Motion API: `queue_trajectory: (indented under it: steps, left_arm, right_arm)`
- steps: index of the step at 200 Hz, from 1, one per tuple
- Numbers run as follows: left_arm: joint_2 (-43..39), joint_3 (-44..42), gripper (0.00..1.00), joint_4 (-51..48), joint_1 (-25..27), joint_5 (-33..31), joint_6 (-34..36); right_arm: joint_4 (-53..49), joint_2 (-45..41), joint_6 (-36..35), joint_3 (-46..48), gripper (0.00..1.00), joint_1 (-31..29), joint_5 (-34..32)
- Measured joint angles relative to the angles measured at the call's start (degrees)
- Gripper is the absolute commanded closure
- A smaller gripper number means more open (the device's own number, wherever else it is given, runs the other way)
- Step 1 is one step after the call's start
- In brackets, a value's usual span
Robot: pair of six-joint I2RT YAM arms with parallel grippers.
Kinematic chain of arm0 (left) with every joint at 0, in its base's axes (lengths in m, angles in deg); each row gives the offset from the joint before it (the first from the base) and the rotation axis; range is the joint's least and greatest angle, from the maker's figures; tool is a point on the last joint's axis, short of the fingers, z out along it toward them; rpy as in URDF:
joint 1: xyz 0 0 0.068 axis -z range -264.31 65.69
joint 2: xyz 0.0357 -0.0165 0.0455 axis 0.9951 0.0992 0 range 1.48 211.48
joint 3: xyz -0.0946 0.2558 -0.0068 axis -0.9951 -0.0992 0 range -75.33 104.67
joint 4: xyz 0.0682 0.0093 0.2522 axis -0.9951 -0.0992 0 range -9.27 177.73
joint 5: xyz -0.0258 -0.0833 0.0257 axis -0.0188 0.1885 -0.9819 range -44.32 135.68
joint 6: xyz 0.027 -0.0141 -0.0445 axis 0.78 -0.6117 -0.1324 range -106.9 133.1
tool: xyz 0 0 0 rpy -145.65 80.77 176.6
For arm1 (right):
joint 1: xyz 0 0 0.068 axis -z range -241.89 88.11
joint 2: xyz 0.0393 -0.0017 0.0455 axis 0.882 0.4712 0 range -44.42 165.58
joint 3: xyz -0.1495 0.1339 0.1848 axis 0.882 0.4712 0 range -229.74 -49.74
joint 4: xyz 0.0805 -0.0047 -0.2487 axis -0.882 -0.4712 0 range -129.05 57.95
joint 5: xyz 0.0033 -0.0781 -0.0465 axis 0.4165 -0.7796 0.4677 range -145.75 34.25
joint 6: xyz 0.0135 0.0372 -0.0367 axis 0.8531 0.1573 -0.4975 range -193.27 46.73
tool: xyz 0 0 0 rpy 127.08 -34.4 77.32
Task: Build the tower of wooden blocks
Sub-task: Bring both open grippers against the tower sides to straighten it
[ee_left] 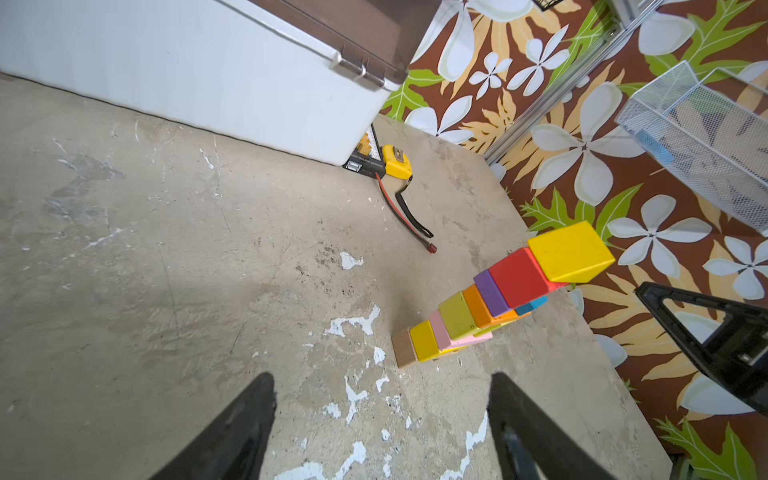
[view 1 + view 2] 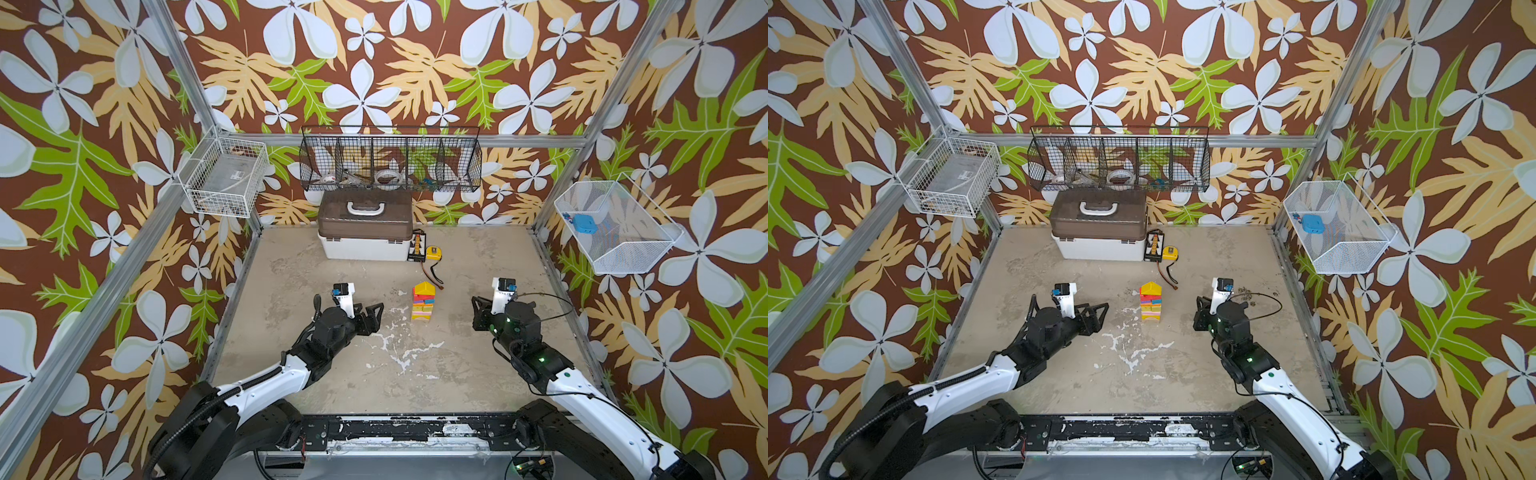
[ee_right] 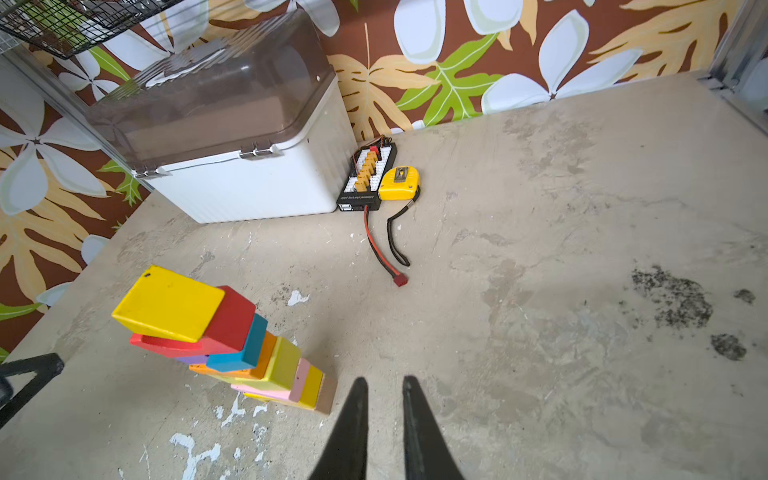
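Note:
The tower point(image 2: 422, 301) point(image 2: 1150, 301) stands upright at mid-table, a narrow stack of wood blocks. In the left wrist view the tower point(image 1: 498, 299) has a plain wood block point(image 1: 403, 349) at its foot, then yellow, pink, olive, orange, purple, teal and red layers under a yellow roof piece point(image 1: 571, 257). My left gripper point(image 2: 376, 318) point(image 1: 381, 378) hangs left of it, open and empty. My right gripper point(image 2: 477, 312) point(image 3: 384, 380) hangs to its right, with only a narrow gap between the jaws and nothing in them. Neither touches the tower point(image 3: 232, 345).
A white box with a brown lid point(image 2: 365, 232) stands at the back. Beside it lie a black connector board point(image 2: 417, 246), a yellow tape measure point(image 2: 434, 253) and a red-black cable point(image 3: 374, 245). Wire baskets point(image 2: 390, 160) hang on the walls.

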Motion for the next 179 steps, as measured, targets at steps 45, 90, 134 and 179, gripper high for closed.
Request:
queue_trajectory:
  steps: [45,90,134,179]
  left_arm:
    - [7.74,3.19,0.18,1.53,0.00,2.29,-1.31]
    - [11.63,5.25,0.18,2.86,0.00,4.24,-2.12]
    - [14.32,6.73,0.18,3.91,0.00,5.99,-2.32]
    - [16.35,8.57,0.17,4.55,0.33,7.28,-2.51]
  right_arm:
    - [7.08,4.94,2.32,1.95,0.82,0.00,2.27]
    - [12.92,13.94,4.02,1.16,0.87,0.00,7.04]
    - [17.42,19.54,5.46,0.11,0.91,-0.02,11.10]
    - [19.80,22.38,5.84,-0.79,0.92,-0.59,14.23]
